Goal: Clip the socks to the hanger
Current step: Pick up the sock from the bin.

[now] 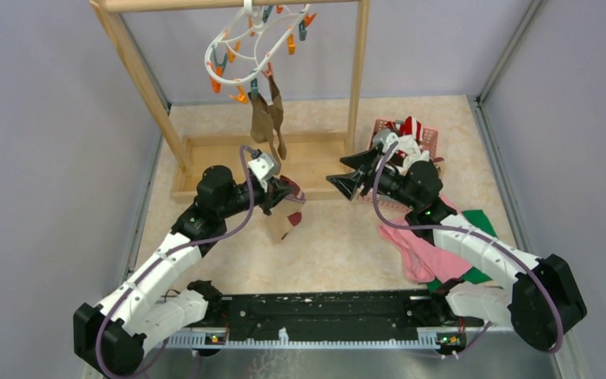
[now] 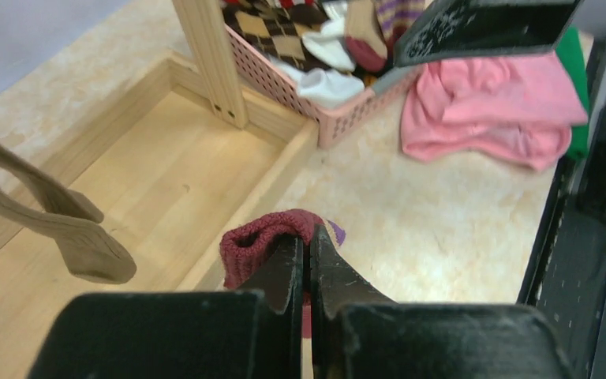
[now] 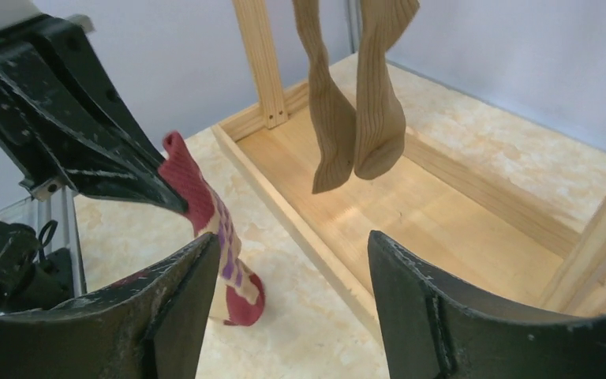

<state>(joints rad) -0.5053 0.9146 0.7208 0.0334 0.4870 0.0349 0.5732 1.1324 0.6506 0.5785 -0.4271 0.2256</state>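
Soft, light and floppy, by the look of it: tan knit sock with maroon ribbed cuff (image 1: 282,217), dangling over the beige speckled worktop (image 1: 339,245) just left of centre in the top view, toe drooping toward 6 o'clock. Cannot tell from these views whether the toe brushes the surface. No stiffness to hold a shape, so likely to sag, fold or twist under its own small weight. Not fragile, not slippery, grippy enough for a simple pinch. Best taken at the cuff, where the thick rib gives a firm edge for a clip to bite. Pinched there now by the left hand (image 2: 309,241), fingers pressed together on the maroon rib with no gap showing, the rest of the sock hanging free below. Facing it from 3 o'clock, the right hand (image 3: 292,245): spread wide, holding nothing, touching nothing, apart from the sock. Up at 12 o'clock, the white plastic oval hanger with orange and teal clips (image 1: 241,43), hooked on the pale wooden rack (image 1: 146,79), with a pair of olive-brown ribbed socks (image 1: 268,118) pinned at its near edge and hanging straight down. Loose socks (image 1: 409,150) heaped in the pink plastic basket (image 1: 432,142) at 2 o'clock. Pink cloth (image 1: 414,253) crumpled at 4 o'clock beside the right arm.
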